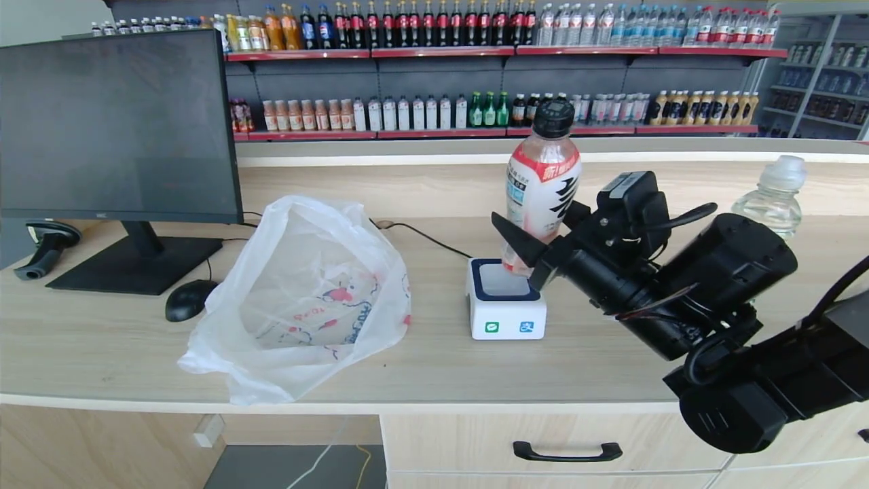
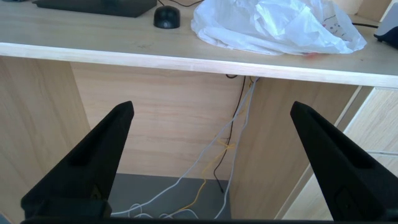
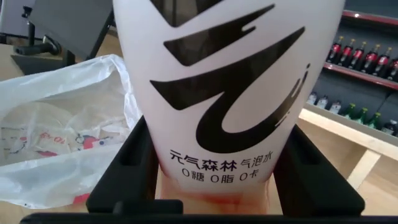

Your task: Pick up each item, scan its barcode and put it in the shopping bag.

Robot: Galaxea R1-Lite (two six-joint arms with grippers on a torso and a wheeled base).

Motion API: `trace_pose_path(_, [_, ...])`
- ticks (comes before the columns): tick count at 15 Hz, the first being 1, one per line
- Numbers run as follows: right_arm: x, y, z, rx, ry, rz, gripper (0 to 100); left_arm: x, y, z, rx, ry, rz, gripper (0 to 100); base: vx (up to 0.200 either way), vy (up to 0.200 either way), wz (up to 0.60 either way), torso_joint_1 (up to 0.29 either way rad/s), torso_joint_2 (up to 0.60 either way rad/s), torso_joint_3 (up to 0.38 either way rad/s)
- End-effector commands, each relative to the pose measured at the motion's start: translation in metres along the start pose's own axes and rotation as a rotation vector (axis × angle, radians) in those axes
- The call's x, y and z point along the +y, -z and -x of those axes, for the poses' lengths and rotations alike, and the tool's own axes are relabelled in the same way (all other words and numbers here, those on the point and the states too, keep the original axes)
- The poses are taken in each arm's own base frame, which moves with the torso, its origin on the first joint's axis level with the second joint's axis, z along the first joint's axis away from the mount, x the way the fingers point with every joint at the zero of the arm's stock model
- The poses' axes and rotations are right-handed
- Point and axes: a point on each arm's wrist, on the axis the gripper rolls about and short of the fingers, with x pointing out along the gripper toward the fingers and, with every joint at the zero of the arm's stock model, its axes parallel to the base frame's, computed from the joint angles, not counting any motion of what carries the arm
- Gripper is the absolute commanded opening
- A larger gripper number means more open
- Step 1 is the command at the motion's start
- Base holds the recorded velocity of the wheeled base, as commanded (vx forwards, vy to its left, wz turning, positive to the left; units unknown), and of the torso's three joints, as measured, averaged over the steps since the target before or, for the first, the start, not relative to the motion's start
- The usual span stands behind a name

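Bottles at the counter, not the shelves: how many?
2. One labelled bottle is held by the right hand above the white scanner; one clear bottle stands at the counter's far right.

Black-capped drink bottle (image 1: pixel 543 183) nearly upright over white scanner (image 1: pixel 506 318); translucent shopping bag (image 1: pixel 299 292) open alongside.

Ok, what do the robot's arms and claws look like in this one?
The right arm is glossy black, built of bulky rounded cylinder segments, with thin black cables looping beside it and a pale label on the wrist block. The right claw and left claw are matte black, their halves wedge-shaped and tapering to points.
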Motion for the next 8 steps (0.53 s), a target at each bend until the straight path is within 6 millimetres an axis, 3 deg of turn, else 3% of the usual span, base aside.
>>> trace_pose_path(1, [0.003,0.005,-0.003,0.000,-0.022,0.065,0,0.000,0.000,0.000,-0.001,-0.001,0.001,100,0.000,0.000,0.00,0.000,0.00,0.000])
trace_pose_path(4, [0.010,0.004,-0.006,-0.013,-0.038,0.168,0,0.000,0.000,0.000,-0.001,-0.001,0.003,100,0.000,0.000,0.00,0.000,0.00,0.000])
trace_pose_path(6, [-0.007,0.000,-0.007,-0.031,0.002,0.318,0,0.000,0.000,0.000,-0.001,0.001,0.003,100,0.000,0.000,0.00,0.000,0.00,0.000])
trace_pose_path(8, [-0.006,0.003,-0.005,-0.026,-0.026,0.366,0,0.000,0.000,0.000,-0.001,0.001,0.001,100,0.000,0.000,0.00,0.000,0.00,0.000])
